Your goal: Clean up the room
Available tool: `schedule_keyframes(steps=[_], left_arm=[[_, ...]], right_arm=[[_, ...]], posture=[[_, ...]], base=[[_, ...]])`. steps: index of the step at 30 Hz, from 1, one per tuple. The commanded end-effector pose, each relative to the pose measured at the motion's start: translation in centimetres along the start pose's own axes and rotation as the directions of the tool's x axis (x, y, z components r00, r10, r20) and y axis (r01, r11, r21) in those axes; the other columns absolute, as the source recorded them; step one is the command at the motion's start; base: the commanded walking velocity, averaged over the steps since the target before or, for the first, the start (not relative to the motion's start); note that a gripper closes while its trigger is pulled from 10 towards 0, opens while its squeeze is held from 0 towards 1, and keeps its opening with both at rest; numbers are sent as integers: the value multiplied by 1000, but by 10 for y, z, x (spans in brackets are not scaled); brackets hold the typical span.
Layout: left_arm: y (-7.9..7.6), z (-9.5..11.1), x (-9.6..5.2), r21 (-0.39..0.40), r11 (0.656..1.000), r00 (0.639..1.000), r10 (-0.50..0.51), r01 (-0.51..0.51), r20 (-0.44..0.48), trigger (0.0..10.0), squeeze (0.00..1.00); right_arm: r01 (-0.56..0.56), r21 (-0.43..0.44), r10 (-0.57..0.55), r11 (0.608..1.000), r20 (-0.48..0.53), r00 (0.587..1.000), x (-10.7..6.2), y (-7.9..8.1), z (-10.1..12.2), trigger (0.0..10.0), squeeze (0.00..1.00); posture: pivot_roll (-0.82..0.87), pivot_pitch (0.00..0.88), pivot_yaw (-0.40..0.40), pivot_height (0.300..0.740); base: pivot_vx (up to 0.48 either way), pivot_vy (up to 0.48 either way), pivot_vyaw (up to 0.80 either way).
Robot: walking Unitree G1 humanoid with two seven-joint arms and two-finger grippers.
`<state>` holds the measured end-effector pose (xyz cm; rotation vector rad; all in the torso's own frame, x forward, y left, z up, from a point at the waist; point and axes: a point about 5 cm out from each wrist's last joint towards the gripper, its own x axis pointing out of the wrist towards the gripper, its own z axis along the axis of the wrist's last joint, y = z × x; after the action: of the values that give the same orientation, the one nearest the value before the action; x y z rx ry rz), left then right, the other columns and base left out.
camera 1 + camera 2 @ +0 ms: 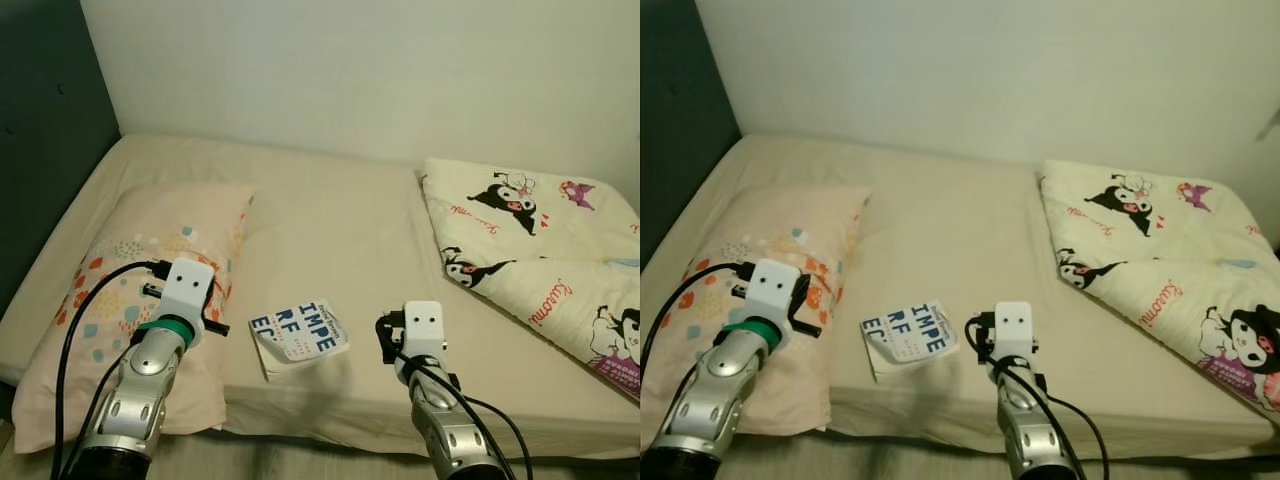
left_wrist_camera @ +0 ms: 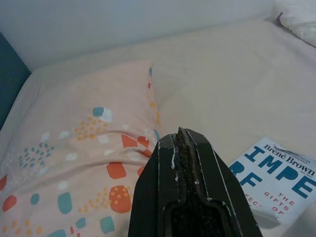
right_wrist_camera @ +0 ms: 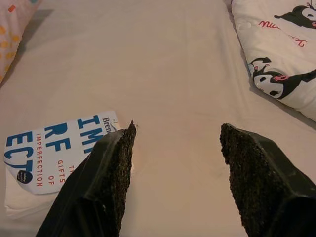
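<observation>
A white book (image 1: 298,340) with big blue letters lies flat near the front edge of the bed (image 1: 330,230), between my two arms. My left gripper (image 2: 180,133) is shut with nothing in it and hovers over the patterned pink pillow (image 1: 150,280), with the book (image 2: 276,177) just to its right. My right gripper (image 3: 178,129) is open and empty above the bare sheet. The book (image 3: 54,153) lies just left of its left finger (image 3: 116,163). A cream cartoon-print quilt (image 1: 540,250) is bunched on the right side of the bed.
A white wall (image 1: 380,70) runs behind the bed, and a dark headboard panel (image 1: 45,130) stands at the left. The beige sheet is bare in the middle. A strip of floor (image 1: 300,460) shows below the bed's front edge.
</observation>
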<state>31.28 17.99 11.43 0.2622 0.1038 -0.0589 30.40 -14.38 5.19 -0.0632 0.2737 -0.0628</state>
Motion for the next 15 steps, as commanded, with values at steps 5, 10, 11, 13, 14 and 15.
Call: schedule_keyframes(steps=[5,10,11,13,14,15], left_arm=[[1,-3,-2,-41,999,1000,7,-7,-4,10000,0],[2,-3,-3,-45,999,1000,7,-8,-3,10000,0],[2,-3,-3,-48,999,1000,8,-8,-2,10000,0],[2,-3,-3,-49,999,1000,8,-9,-2,10000,0],[2,-3,-3,-49,999,1000,8,-9,-2,10000,0],[2,-3,-3,-50,999,1000,9,-9,-3,10000,0]], right_arm=[[11,1,-11,1000,-23,1000,-2,-4,-8,10000,0],[3,-48,-4,999,-17,1000,-2,-3,-7,10000,0],[-7,-51,6,999,-20,1000,-3,-1,-8,10000,0],[-9,-50,8,999,-21,1000,-3,-1,-8,10000,0],[-9,-50,8,999,-21,1000,-3,-1,-8,10000,0],[-3,-25,2,1000,-22,1000,-3,-2,-8,10000,0]], posture=[[148,0,-17,740],[148,0,-17,740],[148,0,-18,740],[148,0,-18,740],[148,0,-18,740],[149,0,-22,740]], base=[[0,0,0],[204,0,0],[281,0,800],[281,0,800],[281,0,800],[281,0,0]])
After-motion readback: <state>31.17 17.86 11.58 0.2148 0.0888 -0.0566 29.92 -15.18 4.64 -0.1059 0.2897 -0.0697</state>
